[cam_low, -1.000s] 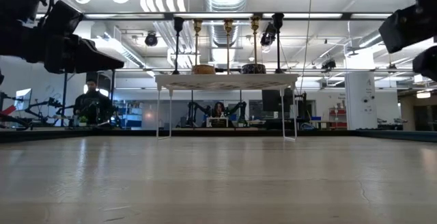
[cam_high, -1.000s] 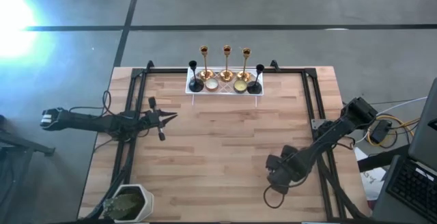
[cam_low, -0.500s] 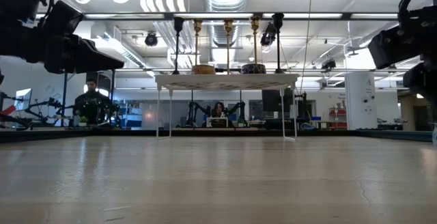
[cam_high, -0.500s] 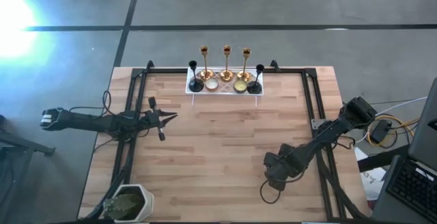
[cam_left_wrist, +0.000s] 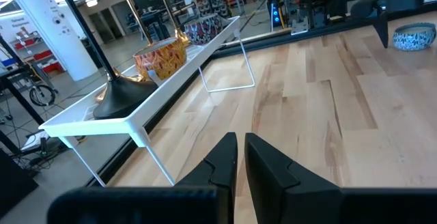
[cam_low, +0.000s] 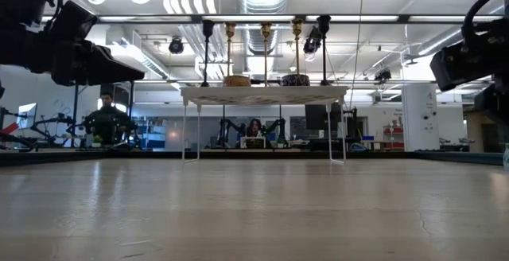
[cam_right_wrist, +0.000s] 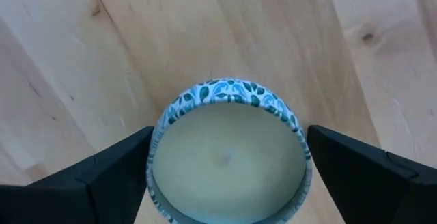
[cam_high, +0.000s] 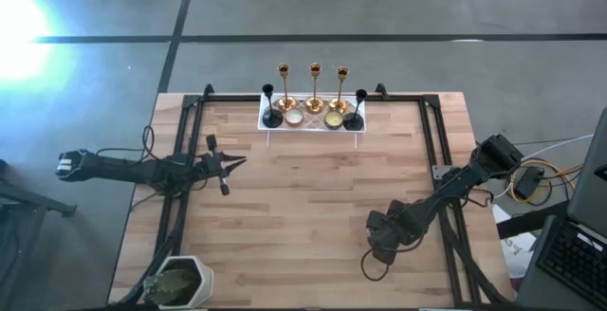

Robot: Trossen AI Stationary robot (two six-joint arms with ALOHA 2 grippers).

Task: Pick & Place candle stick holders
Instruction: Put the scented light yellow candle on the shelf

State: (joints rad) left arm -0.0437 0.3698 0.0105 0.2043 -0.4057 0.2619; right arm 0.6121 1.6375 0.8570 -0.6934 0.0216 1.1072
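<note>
A white tray (cam_high: 313,129) stands on thin legs at the table's far edge. It carries three tall gold candle stick holders (cam_high: 314,88), two black ones (cam_high: 271,112) and low round cups (cam_high: 294,118). Near the table's right front, a round blue-patterned cup of cream wax (cam_right_wrist: 229,162) rests with its bottom on the wood. It also shows in the left wrist view (cam_left_wrist: 414,36). My right gripper (cam_right_wrist: 229,157) points straight down over it, open, one finger on either side of its rim. The arm hides the cup in the high view. My left gripper (cam_high: 237,162) hovers shut at the left and holds nothing.
A white pot with a green plant (cam_high: 180,281) sits at the near-left corner. Dark frame rails (cam_high: 180,188) run along the table's left and right sides (cam_high: 446,159). Bare wood lies between the tray and both arms. People sit in the room beyond the table.
My right gripper has sunk toward the table and shifted a little toward the left edge. The tray and its holders have not moved.
</note>
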